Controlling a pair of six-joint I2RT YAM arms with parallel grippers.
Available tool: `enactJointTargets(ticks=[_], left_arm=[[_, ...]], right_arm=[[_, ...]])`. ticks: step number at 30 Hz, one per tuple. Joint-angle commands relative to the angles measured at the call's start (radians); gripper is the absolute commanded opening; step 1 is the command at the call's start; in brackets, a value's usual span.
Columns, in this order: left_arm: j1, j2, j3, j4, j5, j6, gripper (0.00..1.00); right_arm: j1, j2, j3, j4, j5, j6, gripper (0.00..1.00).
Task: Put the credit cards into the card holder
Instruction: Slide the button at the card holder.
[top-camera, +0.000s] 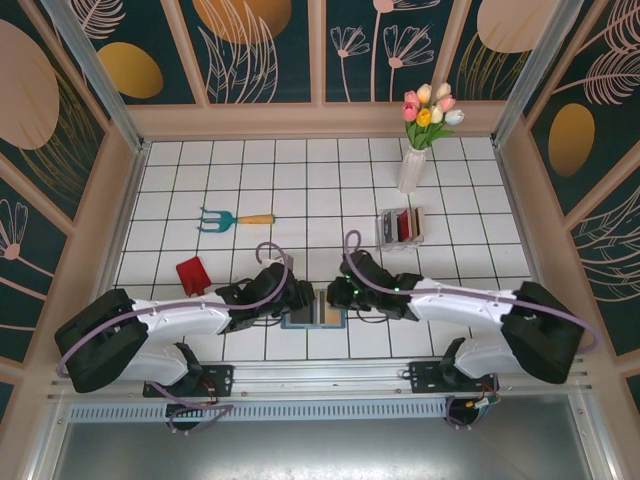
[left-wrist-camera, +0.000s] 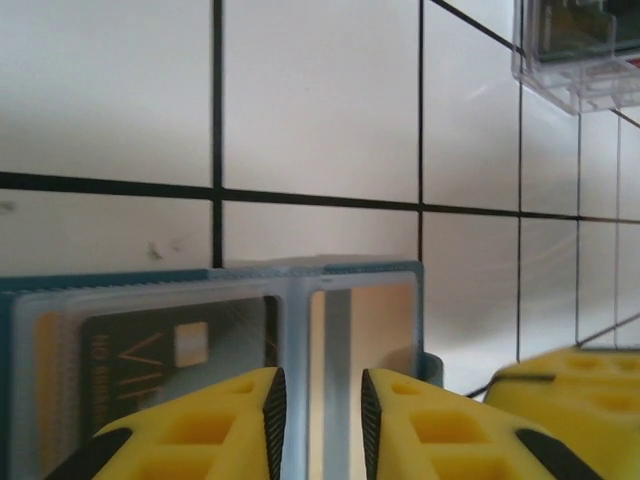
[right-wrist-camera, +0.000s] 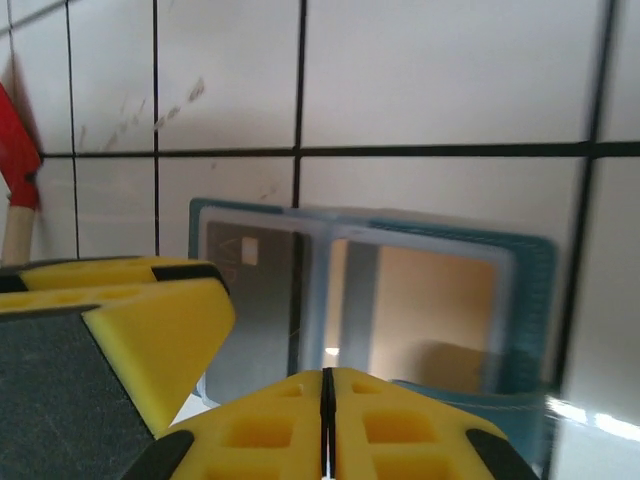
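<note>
The teal card holder (top-camera: 315, 317) lies open on the tiles between both grippers. A dark card (left-wrist-camera: 170, 350) sits in its left pocket and a tan card (left-wrist-camera: 385, 320) in its right pocket, both behind clear windows. My left gripper (left-wrist-camera: 323, 420) hovers over the holder's middle fold, its jaws a narrow gap apart with nothing between them. Over the holder's (right-wrist-camera: 530, 270) near edge, my right gripper (right-wrist-camera: 327, 420) is shut and empty. More credit cards (top-camera: 405, 226), red, white and dark, stand in a clear rack.
The clear slotted rack (top-camera: 384, 232) stands behind the right gripper. A white vase of tulips (top-camera: 412, 168) is further back. A teal hand rake (top-camera: 233, 219) and a red scoop (top-camera: 192, 275) lie to the left. Wooden walls ring the tiled table.
</note>
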Motion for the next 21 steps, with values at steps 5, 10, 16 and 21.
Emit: enactJointTargets(ticks=[5,10,16,21], left_arm=[[-0.004,0.050,-0.004,-0.072,-0.062,-0.006,0.24],[-0.004,0.108,-0.003,-0.081,-0.066,-0.012,0.21],[-0.004,0.140,-0.034,-0.082,-0.072,-0.037,0.19],[-0.004,0.139,-0.041,-0.090,-0.079,-0.039,0.19]], right_arm=[[0.094,0.217,0.201,-0.185,0.133,-0.008,0.07],[0.099,0.214,0.204,-0.313,0.217,0.021,0.08],[0.089,0.123,0.158,-0.405,0.276,0.035,0.08],[0.029,0.047,0.071,-0.439,0.289,0.067,0.08]])
